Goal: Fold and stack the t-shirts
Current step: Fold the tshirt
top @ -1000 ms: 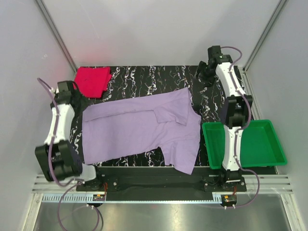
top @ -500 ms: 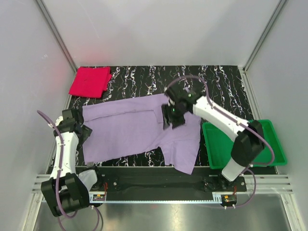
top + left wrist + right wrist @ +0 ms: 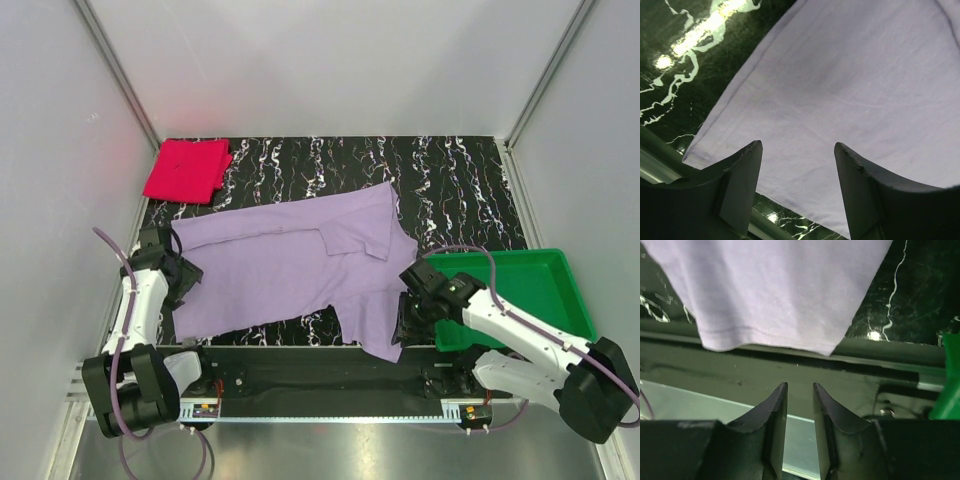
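The lavender t-shirt (image 3: 290, 265) lies spread flat across the middle of the black marbled table, one sleeve folded onto its chest and its near-right corner hanging over the front edge. The pink-red t-shirt (image 3: 187, 168) sits as a folded square at the back left. My left gripper (image 3: 186, 279) is open and empty, low over the lavender shirt's left edge (image 3: 840, 75), both its fingertips over the cloth. My right gripper (image 3: 404, 322) is at the shirt's near-right corner (image 3: 775, 295), jaws a narrow gap apart and empty.
A green plastic tray (image 3: 555, 300) stands at the right, just beside my right arm. The table's front rail (image 3: 790, 362) runs right under the right gripper. White walls close in the back and both sides.
My right arm swung from the back right, across the shirt, down to its near-right corner. My left arm drew back from beside the pink-red shirt to the lavender shirt's left edge.
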You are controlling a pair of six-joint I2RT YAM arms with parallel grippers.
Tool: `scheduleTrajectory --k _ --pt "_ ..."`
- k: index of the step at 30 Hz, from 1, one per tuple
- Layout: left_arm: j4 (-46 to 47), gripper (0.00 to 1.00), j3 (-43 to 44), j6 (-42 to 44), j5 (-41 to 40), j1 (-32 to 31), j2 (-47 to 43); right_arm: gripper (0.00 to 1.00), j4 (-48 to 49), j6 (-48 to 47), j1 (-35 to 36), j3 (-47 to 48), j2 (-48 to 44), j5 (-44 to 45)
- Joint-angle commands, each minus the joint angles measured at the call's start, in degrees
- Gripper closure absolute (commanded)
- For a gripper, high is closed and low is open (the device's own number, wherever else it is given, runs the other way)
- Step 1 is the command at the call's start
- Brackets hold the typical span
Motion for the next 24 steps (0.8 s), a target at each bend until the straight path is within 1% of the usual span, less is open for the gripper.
scheduleTrajectory --k 1,4,6,10,13,15,18,22,24 --pt "2.5 0.35 0.2 1.4 1.8 -0.5 0.2 0.67 8.1 10.1 0.3 -4.4 -2.5 0.5" --pt "2.4 0.36 0.8 2.3 1.5 -0.6 0.2 0.63 11.0 13.8 0.3 -8.4 -2.4 0.8" --pt "2.3 0.35 1.3 2.9 1.4 -0.6 0.5 0.59 12.3 15.1 0.3 -11.1 -3.4 1.4" --pt "2.7 0.35 1.1 4.1 1.6 -0.6 1.1 0.59 15.9 19.1 0.3 -15.9 -6.9 3.4" --pt "3.0 0.35 0.8 4.5 2.1 -0.6 1.5 0.6 17.8 19.0 0.3 -17.4 -7.2 4.0" --pt "3.1 0.35 0.5 4.7 2.5 -0.6 1.5 0.6 18.1 18.2 0.4 -16.8 -5.3 4.1" --pt "3.0 0.35 0.9 4.8 2.7 -0.5 1.5 0.61 15.2 19.5 0.4 -14.1 -1.6 4.8" --pt "3.0 0.35 1.3 4.7 3.0 -0.6 1.1 0.59 12.0 19.1 1.4 -9.0 3.4 8.3" --pt "3.3 0.35 1.3 4.6 3.3 -0.6 1.3 0.55 10.4 18.7 1.8 -6.1 6.4 9.7"
